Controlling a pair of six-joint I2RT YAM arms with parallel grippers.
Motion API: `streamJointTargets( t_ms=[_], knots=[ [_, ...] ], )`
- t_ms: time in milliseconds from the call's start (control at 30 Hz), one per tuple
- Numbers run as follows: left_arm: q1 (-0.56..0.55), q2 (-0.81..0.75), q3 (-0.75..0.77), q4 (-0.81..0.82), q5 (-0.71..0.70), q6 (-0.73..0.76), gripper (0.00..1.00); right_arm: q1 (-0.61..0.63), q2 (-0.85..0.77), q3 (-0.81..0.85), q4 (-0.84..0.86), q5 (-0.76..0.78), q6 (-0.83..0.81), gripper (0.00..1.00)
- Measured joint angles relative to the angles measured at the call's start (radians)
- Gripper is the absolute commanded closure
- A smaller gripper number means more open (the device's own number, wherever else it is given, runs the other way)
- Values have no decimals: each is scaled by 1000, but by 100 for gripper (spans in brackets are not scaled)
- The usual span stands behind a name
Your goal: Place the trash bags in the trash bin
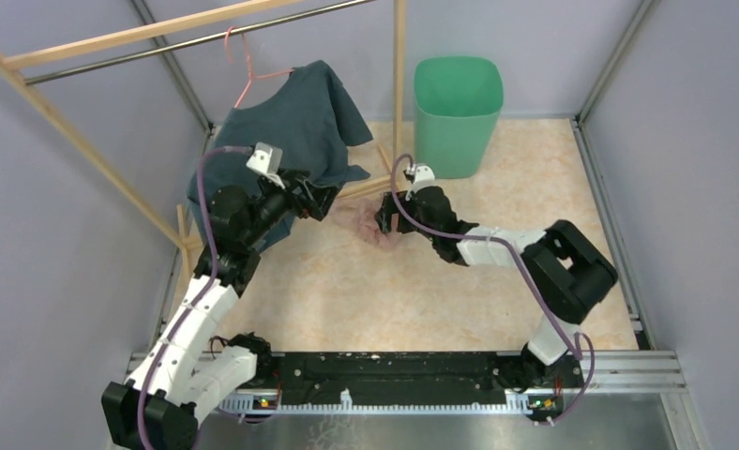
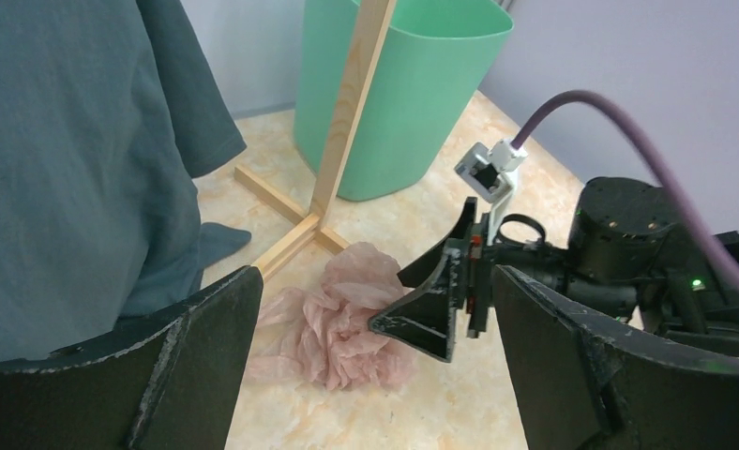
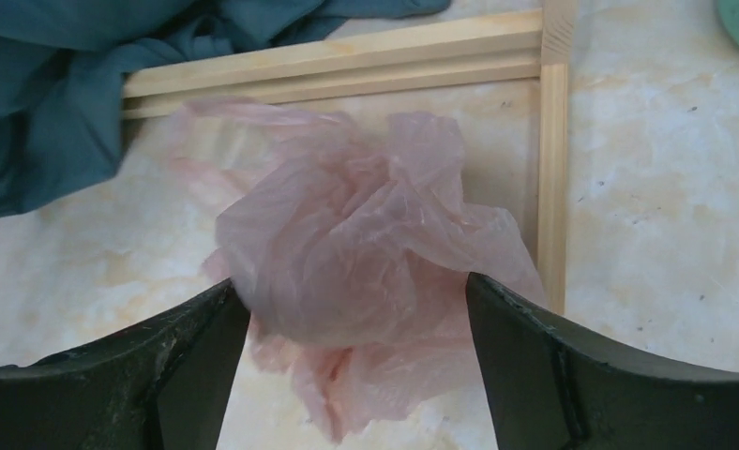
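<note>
As its jaws stand wide, right pincer (image 1: 389, 228) straddles trash bags (image 3: 347, 216) — crumpled.

— How do the arms look?
— The left arm (image 1: 197, 309) and right arm (image 1: 535, 258) have white links and black joints, and a purple cable (image 1: 202, 187) runs along each.
— And the left tool (image 1: 324, 200) and right tool (image 1: 384, 223)?
— Black, with scuffed fingers (image 2: 206, 347) and a white camera box (image 1: 264, 157) behind.
</note>
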Motion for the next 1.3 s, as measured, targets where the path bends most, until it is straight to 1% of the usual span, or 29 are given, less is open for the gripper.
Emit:
streamJointTargets(
  t_ms=[33, 100, 133, 233, 300, 333, 467, 567, 733, 833, 1033, 1167, 1300],
  knots=[
    [0, 10, 0, 0, 2, 2, 1, 6, 26, 10, 12, 18, -16, 28],
    [0, 29, 1, -1, 3, 4, 1, 17, 77, 14, 45, 52, -42, 55],
    [0, 44, 2, -2, 6, 5, 1, 21, 92, 13, 55, 64, -56, 65],
    [0, 91, 6, -11, 14, 5, 1, 21, 97, -49, 148, 85, -73, 85],
    [0, 130, 12, -21, 27, 5, 1, 21, 86, -106, 221, 80, -89, 93],
    [0, 148, 14, -23, 30, 5, 1, 21, 77, -132, 243, 74, -98, 95],
    [-12, 229, 24, -46, 39, 4, 1, 20, 3, -217, 297, 22, -141, 98],
    [-45, 295, 51, -78, 27, -23, 1, 17, -83, -262, 336, -16, -175, 99],
    [-87, 460, 209, -173, 40, -123, 1, -3, -180, -324, 406, -34, -197, 100],
    [-94, 547, 295, -210, 27, -137, 1, -30, -201, -355, 431, -42, -196, 100],
    [-90, 660, 304, -241, 29, -127, 1, -70, -204, -391, 472, -85, -196, 100],
    [-61, 688, 304, -300, 51, -124, 1, -71, -204, -391, 481, -109, -204, 100],
    [-5, 639, 288, -298, 55, -124, 1, -71, -204, -390, 482, -131, -212, 100]
  ],
)
